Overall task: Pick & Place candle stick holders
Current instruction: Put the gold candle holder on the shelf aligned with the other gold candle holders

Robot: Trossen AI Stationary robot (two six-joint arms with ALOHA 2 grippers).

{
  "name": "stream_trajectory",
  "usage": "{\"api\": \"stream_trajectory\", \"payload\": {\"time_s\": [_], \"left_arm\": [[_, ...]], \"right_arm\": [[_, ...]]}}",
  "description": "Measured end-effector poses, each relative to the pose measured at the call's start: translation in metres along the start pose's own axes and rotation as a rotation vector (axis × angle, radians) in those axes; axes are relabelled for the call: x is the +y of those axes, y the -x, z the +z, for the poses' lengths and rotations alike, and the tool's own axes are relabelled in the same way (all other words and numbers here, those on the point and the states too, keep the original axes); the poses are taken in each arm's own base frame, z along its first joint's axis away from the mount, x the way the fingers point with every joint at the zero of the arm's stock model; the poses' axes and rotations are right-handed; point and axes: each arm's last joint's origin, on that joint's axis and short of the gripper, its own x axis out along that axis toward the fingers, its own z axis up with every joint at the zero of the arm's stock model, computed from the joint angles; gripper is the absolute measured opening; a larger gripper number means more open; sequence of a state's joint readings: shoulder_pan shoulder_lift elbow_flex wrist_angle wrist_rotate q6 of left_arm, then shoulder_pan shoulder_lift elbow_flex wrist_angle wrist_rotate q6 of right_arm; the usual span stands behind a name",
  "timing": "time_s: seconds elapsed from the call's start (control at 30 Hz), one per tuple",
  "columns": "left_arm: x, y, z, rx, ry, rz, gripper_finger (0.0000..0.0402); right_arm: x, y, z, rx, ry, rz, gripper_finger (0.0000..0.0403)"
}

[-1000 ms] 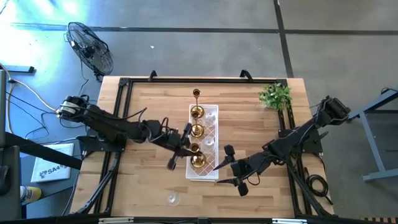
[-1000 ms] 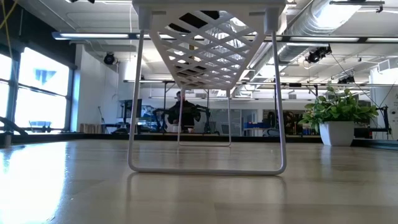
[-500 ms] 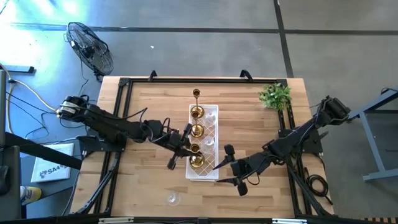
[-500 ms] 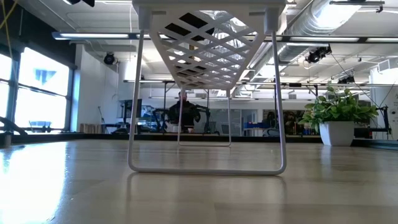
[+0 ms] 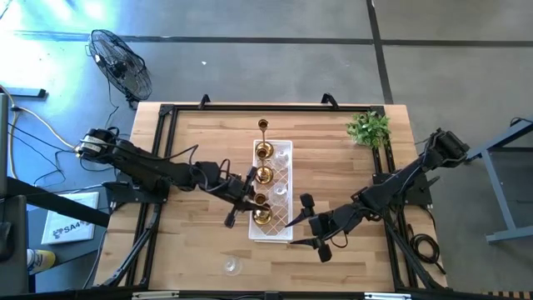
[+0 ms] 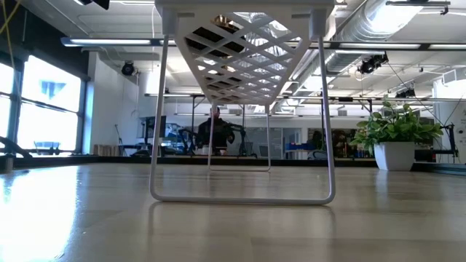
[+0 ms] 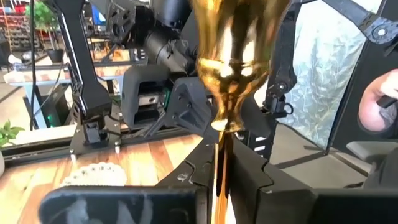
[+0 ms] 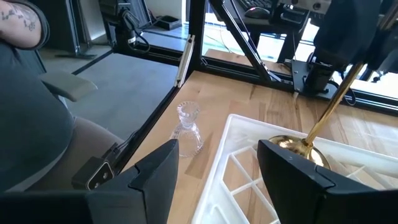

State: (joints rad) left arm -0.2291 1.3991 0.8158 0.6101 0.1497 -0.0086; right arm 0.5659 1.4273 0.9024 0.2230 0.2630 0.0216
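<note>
One brass holder [image 5: 264, 216] sat at the tray's [image 5: 286, 153] near end as the left gripper [image 5: 250, 202] just began easing off its stem, fingers still nearly pinched, so release looked underway; right gripper [image 5: 309, 226] waited open beside the tray.

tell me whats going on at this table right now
The left pincer is shut on the thin stem of a brass candle stick holder, setting it at the near end of the white lattice tray, where other brass and glass holders already sit. The right pincer waits open beside the tray. One glass holder stands alone on the table near the front edge.
</note>
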Motion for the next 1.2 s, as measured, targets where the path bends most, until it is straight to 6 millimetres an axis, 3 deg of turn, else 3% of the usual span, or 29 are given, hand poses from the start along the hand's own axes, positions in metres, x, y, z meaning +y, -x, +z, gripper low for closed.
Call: {"api": "stream_trajectory", "payload": {"time_s": [0.83,1.2], "left_arm": [[0.0033,0.0003,-0.0040,0.043,-0.043,0.112,0.0043],[0.0019,0.0012,-0.0023,0.038,-0.052,0.071,0.0048]], "right_arm": [[0.0000,-0.0001,-0.0001,0.000,0.000,0.000,0.0209],[0.0000,-0.0001,-0.0001,0.000,0.000,0.000,0.0209]]}}
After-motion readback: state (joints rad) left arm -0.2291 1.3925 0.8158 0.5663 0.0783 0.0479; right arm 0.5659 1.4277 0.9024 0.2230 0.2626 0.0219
